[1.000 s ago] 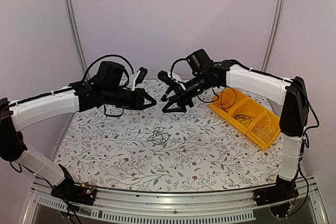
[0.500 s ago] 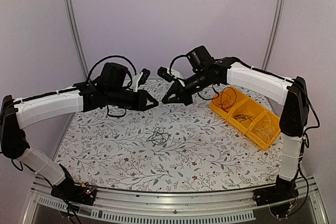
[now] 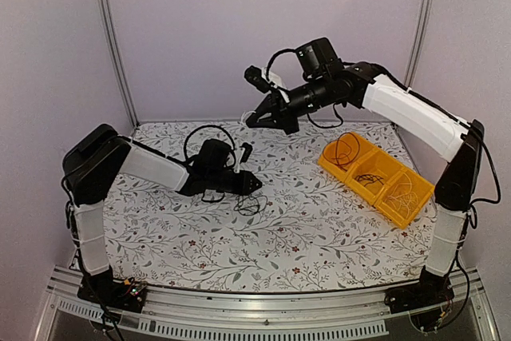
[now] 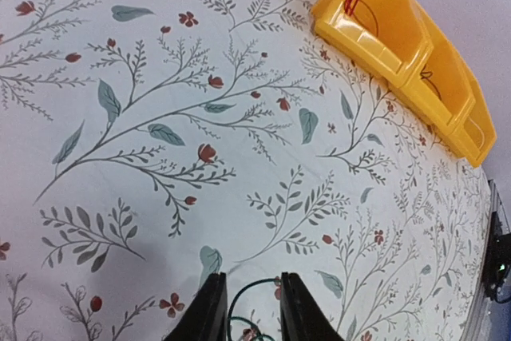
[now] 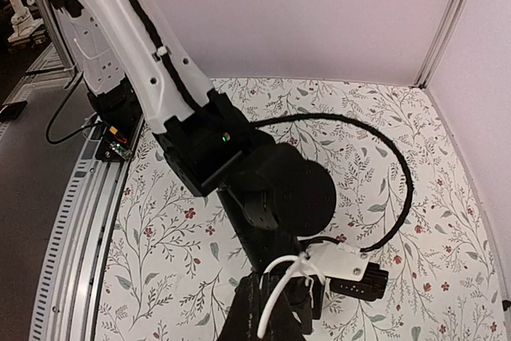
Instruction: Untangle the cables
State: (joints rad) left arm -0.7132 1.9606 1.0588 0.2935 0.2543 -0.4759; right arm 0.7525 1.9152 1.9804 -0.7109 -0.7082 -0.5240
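With left gripper (image 4: 251,279) half-spread astride the cables (image 3: 246,205), right gripper (image 3: 252,121) pressed together aloft: risks pinching several loops, tightening knots.

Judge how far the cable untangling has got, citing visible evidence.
Done: separate cables lie in the yellow tray's compartments. In hand: the left gripper, fingers apart, straddles the edge of the tabletop clump. Left: that clump is tangled; the right gripper hangs high, shut.

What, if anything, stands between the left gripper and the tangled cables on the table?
Nothing visible does. The left gripper is down at the cables, and one loop lies between its parted fingers.
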